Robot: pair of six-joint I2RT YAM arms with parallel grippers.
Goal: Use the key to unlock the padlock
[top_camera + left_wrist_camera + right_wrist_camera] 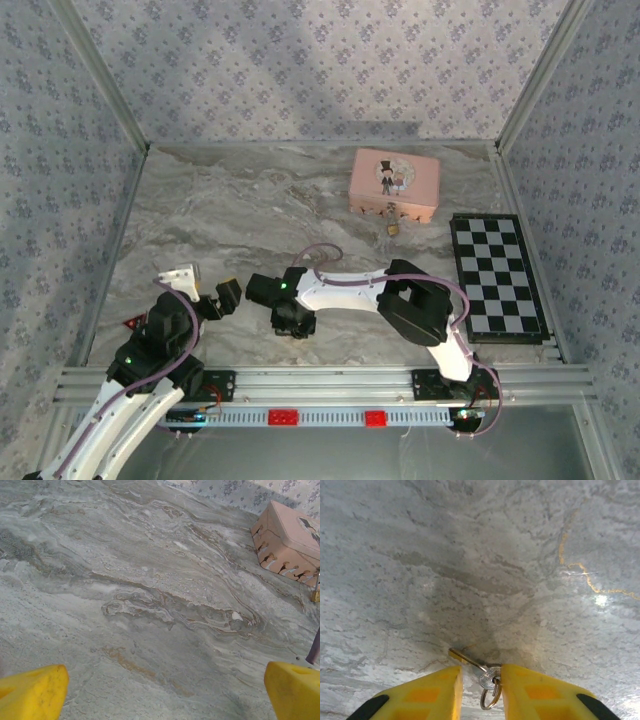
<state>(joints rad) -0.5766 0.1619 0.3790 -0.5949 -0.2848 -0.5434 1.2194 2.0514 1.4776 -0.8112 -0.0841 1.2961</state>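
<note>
Metal key (pixel 472 662) is lying on the tabletop (pixel 470 555) between the right tool's (pixel 481 674) narrow jaws, clamped or not I cannot tell, while the left tool (pixel 167 690) is gaping idle and the padlock (pixel 392 229) is hanging at the tin (pixel 395 180), apparently still locked.

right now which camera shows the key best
The right wrist view: the key lies close up on the table between the right gripper's yellow fingers, blade plainly visible. In the top view it is hidden under that gripper. The left wrist view faces the tin and padlock instead.
</note>
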